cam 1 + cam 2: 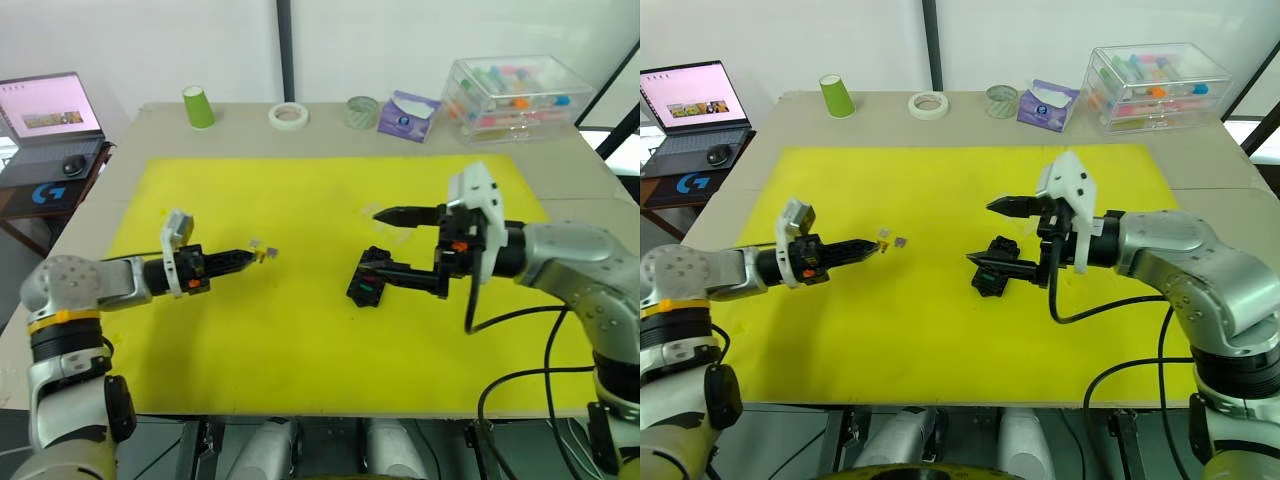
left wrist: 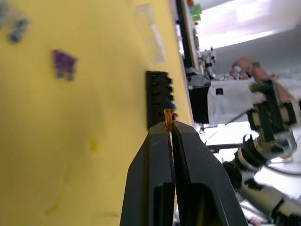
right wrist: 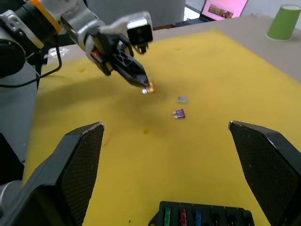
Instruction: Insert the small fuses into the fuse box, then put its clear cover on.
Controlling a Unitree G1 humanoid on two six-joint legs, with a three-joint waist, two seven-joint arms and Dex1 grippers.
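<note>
The fuse box (image 3: 202, 215) already carries green, red and blue fuses in its slots; the left hand (image 3: 145, 86), pinched shut on a brown fuse (image 3: 149, 89), hangs well apart from it; a purple fuse (image 3: 178, 113) and a grey fuse (image 3: 182, 99) lie between; the right hand (image 1: 395, 245) stands wide open over the box; the clear cover (image 2: 150, 32) lies beyond the box, not yet on.

Bare yellow mat (image 1: 300, 340) lies between the left gripper (image 1: 876, 248) and the black rectangular fuse box (image 1: 992, 278). Just beyond its fingertips, toward 3 o'clock, a tiny purple fuse (image 3: 178, 113) and a pale grey one (image 3: 182, 99) lie loose. The right gripper (image 1: 980, 232), fingers spread wide, hovers high over the box. The desk's 12 o'clock edge carries a green paper cup (image 1: 198, 106) and a large clear storage box (image 1: 515, 95).
</note>
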